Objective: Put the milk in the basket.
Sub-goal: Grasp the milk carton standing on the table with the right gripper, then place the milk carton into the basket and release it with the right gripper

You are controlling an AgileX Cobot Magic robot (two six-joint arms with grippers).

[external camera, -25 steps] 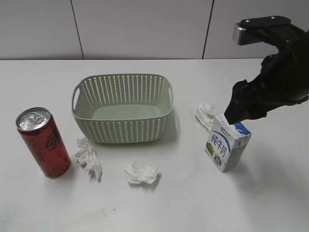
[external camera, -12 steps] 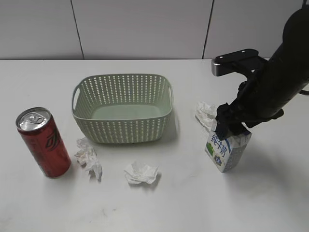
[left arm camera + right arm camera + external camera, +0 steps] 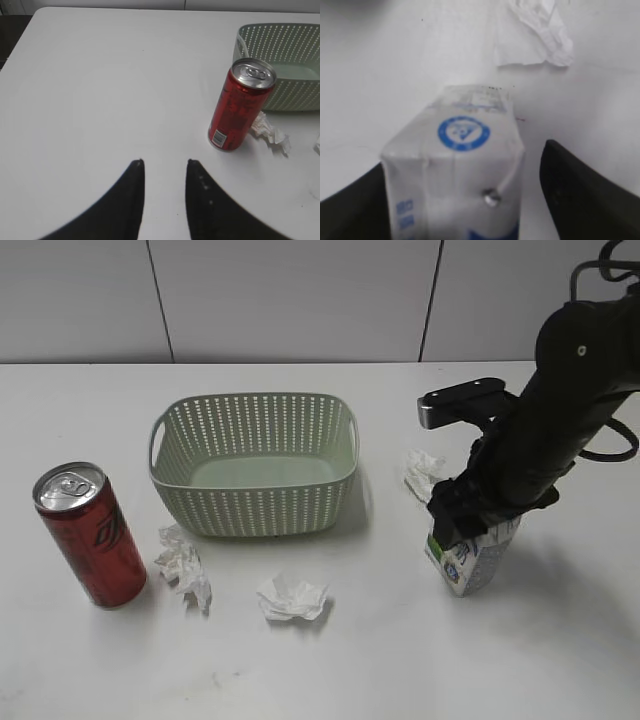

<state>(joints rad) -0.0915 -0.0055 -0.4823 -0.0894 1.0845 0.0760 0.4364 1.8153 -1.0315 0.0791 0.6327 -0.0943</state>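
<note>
The milk (image 3: 468, 562), a small white carton with blue corners, stands on the table right of the basket (image 3: 254, 462), a pale green slotted basket that is empty. My right gripper (image 3: 470, 518) has come down over the carton's top and hides it. In the right wrist view the milk (image 3: 457, 170) sits between the two open fingers (image 3: 470, 192), the left finger against its side and the right finger a gap away. My left gripper (image 3: 164, 161) is open and empty over bare table, left of the red can (image 3: 240, 111).
A red drink can (image 3: 88, 533) stands at the left front. Crumpled tissues lie in front of the basket (image 3: 184, 565), (image 3: 292, 598) and beside the carton (image 3: 423, 475). The basket's corner shows in the left wrist view (image 3: 280, 65).
My right arm has come down and leftward onto the milk, covering its top. The carton, basket and can have not moved.
</note>
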